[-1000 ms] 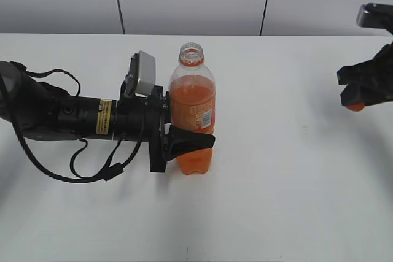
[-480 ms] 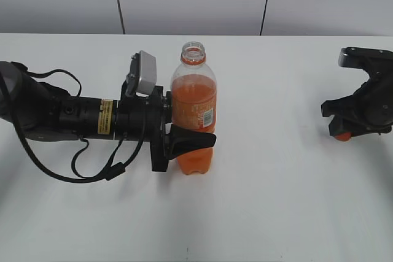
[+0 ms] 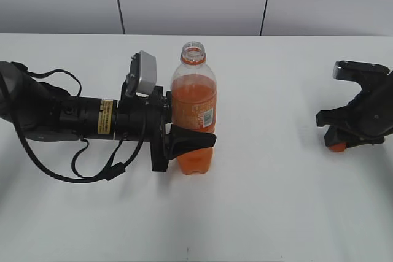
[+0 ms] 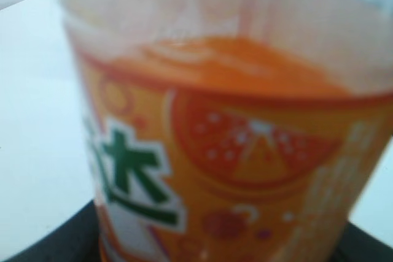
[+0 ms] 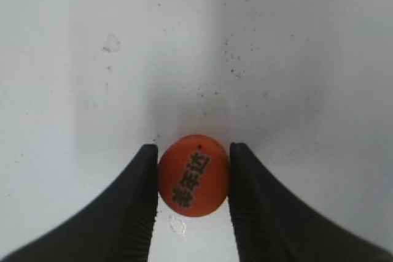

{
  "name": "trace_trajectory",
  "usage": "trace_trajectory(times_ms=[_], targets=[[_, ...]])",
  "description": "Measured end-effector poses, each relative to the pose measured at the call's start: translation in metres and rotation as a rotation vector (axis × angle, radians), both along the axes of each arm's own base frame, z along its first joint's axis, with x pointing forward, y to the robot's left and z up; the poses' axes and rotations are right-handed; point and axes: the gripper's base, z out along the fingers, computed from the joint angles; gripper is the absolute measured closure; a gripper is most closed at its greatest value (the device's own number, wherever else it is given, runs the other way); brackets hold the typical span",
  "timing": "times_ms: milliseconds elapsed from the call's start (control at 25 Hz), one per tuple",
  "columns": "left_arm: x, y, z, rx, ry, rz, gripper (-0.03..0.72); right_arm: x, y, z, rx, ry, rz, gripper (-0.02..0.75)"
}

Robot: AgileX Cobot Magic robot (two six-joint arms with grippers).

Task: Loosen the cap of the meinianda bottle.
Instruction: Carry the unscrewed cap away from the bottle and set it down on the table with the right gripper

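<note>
Two grippers are on my screens, well apart on the white table [image 3: 264,213]. On the left, my left gripper [image 3: 184,142] lies sideways a little above the table with its jaws clamped around the lower body of the meinianda bottle [image 3: 193,105], which stands upright with its mouth uncovered. The left wrist view adds only what the exterior camera can't resolve: the bottle's label [image 4: 233,170] fills the frame, blurred, with the drink's surface level just above it and dark finger edges at the bottom corners.

Far to the right, my right gripper [image 3: 344,136] sits low over the table with a bit of orange showing beneath it. The right wrist view makes that plain: the cap [image 5: 193,175] is pinched between the two black fingers [image 5: 132,207], its printed top facing the camera. Whether the cap touches the table surface, I can't tell.
</note>
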Motion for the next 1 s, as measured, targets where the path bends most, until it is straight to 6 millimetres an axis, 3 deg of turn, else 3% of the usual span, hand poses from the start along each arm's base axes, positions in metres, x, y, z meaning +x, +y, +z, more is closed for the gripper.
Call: trace_trajectory(times_ms=[200,440,760,840,1000], targets=[[0.0,0.0,0.0,0.0,0.0,0.0,0.278,0.0,0.0,0.0,0.002,0.0,-0.002,0.449],[0.0,0.0,0.0,0.0,0.0,0.0,0.278,0.0,0.0,0.0,0.003,0.001,-0.004,0.266],[0.0,0.0,0.0,0.0,0.0,-0.001,0.278,-0.002,0.001,0.002,0.018,0.014,-0.014,0.244],[0.0,0.0,0.0,0.0,0.0,-0.001,0.278,-0.003,0.002,0.01,0.024,0.012,-0.009,0.244],[0.0,0.0,0.0,0.0,0.0,-0.001,0.278,-0.003,0.003,0.047,0.041,-0.064,0.001,0.244]])
